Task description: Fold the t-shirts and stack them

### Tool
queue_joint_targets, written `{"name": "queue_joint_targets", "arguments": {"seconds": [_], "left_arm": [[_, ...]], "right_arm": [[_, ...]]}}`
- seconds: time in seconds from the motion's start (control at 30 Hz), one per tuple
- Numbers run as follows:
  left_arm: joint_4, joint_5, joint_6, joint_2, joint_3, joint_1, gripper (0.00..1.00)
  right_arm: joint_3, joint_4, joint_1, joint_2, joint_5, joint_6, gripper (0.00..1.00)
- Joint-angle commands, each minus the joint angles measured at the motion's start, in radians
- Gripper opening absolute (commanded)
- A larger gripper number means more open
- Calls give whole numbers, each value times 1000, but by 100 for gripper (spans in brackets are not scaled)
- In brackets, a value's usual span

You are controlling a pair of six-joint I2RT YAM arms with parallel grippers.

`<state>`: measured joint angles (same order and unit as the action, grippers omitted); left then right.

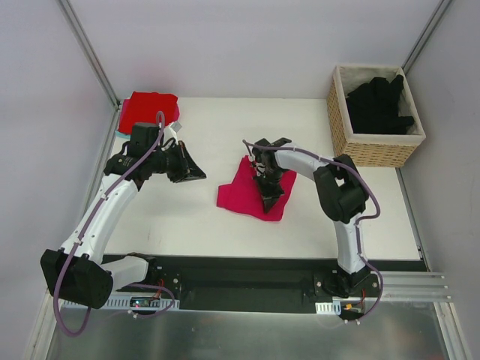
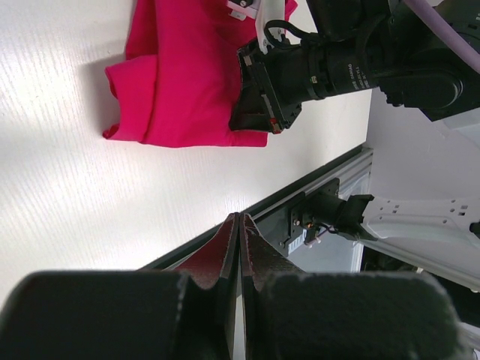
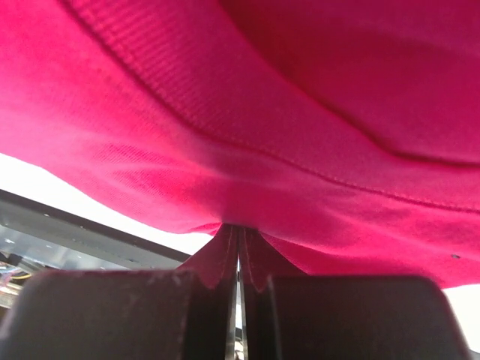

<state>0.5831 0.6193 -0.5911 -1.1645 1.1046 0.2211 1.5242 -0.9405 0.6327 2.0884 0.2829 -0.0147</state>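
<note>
Midway across the surface (image 1: 225, 135), the right claw (image 3: 238, 229) seemingly pinches an edge of the magenta t-shirt (image 1: 238, 196); carry it over squarely, folds flat. The left claw (image 2: 238, 219) hangs shut, empty.

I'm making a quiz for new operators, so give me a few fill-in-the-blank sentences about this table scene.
The wicker basket holds only ____ t-shirts. The red t-shirt lies at the table's far ____ corner. The right hand pinches the pink t-shirt; the left hand holds ____.
Missing words: black; left; nothing.
</note>
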Motion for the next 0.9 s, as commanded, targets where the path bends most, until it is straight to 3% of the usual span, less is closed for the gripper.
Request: {"name": "queue_joint_targets", "arguments": {"seconds": [0.0, 0.27, 0.47, 0.67, 0.87], "left_arm": [[12, -10, 0, 9, 31, -5, 0], [14, -18, 8, 32, 23, -5, 0], [14, -21, 2, 54, 6, -5, 0], [14, -27, 1, 71, -2, -5, 0], [11, -43, 8, 68, 11, -5, 0]], "right_arm": [[22, -30, -1, 27, -79, 53, 1], [-76, -79, 2, -120, -103, 47, 1], [-53, -178, 10, -312, -111, 21, 1], [4, -222, 16, -372, -103, 24, 1], [-18, -88, 18, -373, -52, 53, 1]]}}
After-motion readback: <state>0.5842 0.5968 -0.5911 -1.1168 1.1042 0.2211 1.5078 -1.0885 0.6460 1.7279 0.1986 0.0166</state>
